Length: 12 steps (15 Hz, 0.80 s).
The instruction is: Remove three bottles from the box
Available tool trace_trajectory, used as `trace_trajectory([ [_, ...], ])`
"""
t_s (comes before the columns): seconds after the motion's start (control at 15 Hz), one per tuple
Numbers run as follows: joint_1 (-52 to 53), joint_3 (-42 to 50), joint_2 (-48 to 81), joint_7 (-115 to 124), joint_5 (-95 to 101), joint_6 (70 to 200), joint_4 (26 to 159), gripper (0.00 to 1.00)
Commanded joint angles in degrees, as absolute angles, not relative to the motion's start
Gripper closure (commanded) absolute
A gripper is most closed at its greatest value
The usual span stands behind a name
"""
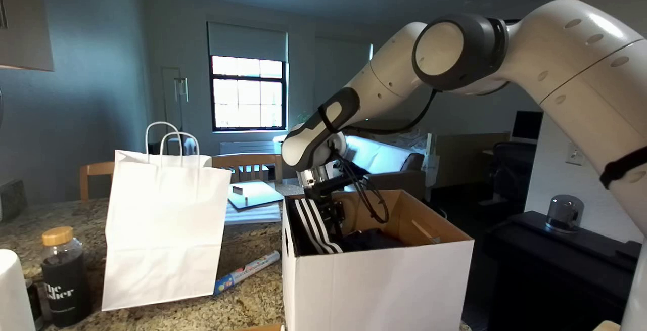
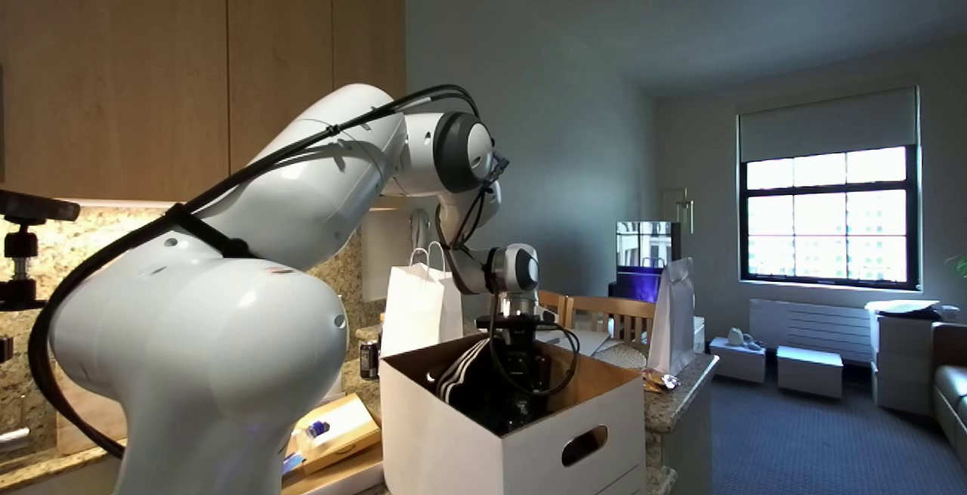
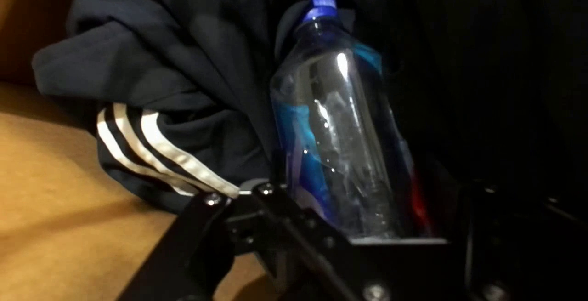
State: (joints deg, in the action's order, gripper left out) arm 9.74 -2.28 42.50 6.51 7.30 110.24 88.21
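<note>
The gripper (image 3: pixel 377 195) is down inside the white box (image 1: pixel 376 288), its jaws apart, a clear, blue-capped bottle (image 3: pixel 337 144) between them; no clamping is seen. That bottle lies against dark clothing (image 3: pixel 151 57) beside the gripper; its removal is judged not yet done. Farther from the gripper, outside the box, a blue item (image 2: pixel 317 428) rests on cardboard (image 2: pixel 359 438): possibly a bottle already out, the view being too poor to confirm. On this evidence, one removal is outstanding.
</note>
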Motion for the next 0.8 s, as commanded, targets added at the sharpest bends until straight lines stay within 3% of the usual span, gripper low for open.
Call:
trace_trajectory([
  [0.0,8.09,-1.71,44.23,4.59,6.67,107.83,87.83,0.01],
  [0.4,7.16,-3.22,44.61,2.87,5.31,109.79,89.94,0.0],
  [0.47,7.22,-3.26,44.49,2.88,5.39,110.54,90.44,0.25],
  [0.53,7.23,-3.39,44.62,2.55,5.31,110.4,90.48,0.27],
  [0.73,7.33,-3.84,44.61,1.94,4.74,110.2,90.63,0.47],
])
